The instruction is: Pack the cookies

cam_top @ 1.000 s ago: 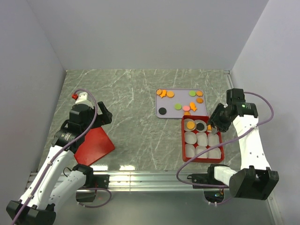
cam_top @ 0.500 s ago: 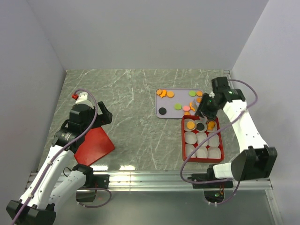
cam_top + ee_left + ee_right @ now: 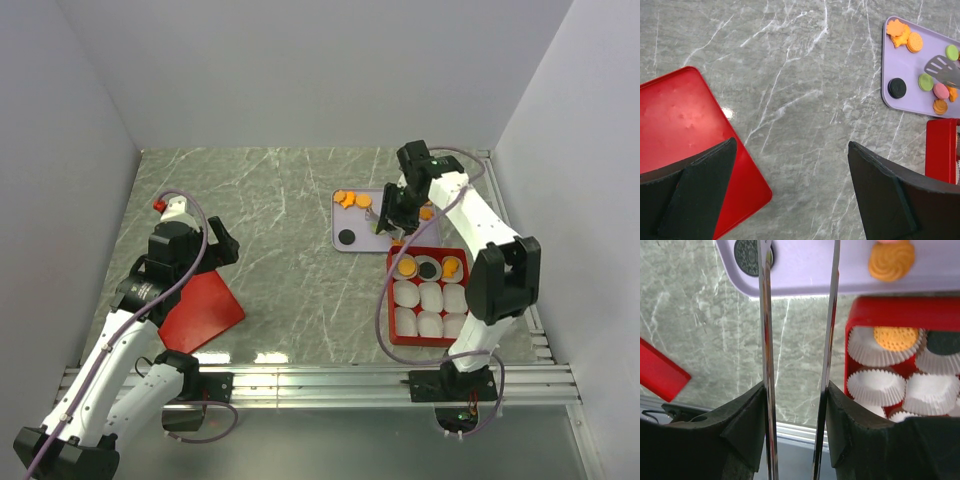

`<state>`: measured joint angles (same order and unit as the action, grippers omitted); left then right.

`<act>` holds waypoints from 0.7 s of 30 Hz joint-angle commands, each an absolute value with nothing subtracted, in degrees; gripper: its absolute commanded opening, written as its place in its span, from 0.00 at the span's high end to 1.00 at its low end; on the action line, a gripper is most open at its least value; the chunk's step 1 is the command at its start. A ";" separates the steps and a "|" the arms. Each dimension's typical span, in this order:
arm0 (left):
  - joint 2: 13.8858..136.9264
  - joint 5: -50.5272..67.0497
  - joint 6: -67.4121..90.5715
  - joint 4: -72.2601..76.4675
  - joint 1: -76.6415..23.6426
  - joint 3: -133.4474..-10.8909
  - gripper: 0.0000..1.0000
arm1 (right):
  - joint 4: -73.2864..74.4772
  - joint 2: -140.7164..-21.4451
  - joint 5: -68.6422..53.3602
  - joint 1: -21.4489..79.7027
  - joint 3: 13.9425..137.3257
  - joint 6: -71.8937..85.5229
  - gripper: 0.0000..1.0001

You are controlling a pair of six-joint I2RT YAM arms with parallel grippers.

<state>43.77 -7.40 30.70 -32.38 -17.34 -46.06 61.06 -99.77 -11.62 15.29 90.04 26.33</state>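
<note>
Several cookies [image 3: 926, 82], orange, green, pink and black, lie on a lavender tray [image 3: 362, 222]. Three more sit in the far row of paper cups in the red box [image 3: 393, 300]: orange [image 3: 406, 267], black [image 3: 428, 268], orange [image 3: 451, 266]. My right gripper [image 3: 395, 213] hovers over the tray, shut on metal tongs [image 3: 764, 315]. The tongs' slotted tip [image 3: 941, 67] hangs just above the green and pink cookies. The tongs' blades stand apart with nothing between them. My left gripper [image 3: 790, 145] hangs open over bare table, at the edge of the red lid [image 3: 680, 120].
The red lid [image 3: 200, 310] lies flat at the near left. The white cups [image 3: 875, 386] in the box's other rows are empty. The red box touches the tray's near edge. Grey walls close the table on three sides, and a metal rail runs along the front.
My right arm has swung with the tongs from over the red box back and left to over the lavender tray. The left arm has not moved.
</note>
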 commanded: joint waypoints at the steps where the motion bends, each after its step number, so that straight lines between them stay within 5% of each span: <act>1: 43.86 -8.09 30.23 -31.11 -17.49 -46.14 0.01 | 61.96 -102.12 -11.08 16.96 95.27 24.79 0.47; 21: 44.74 -8.88 30.41 -31.38 -17.23 -46.14 0.01 | 68.82 -118.21 -4.22 19.07 112.41 22.85 0.44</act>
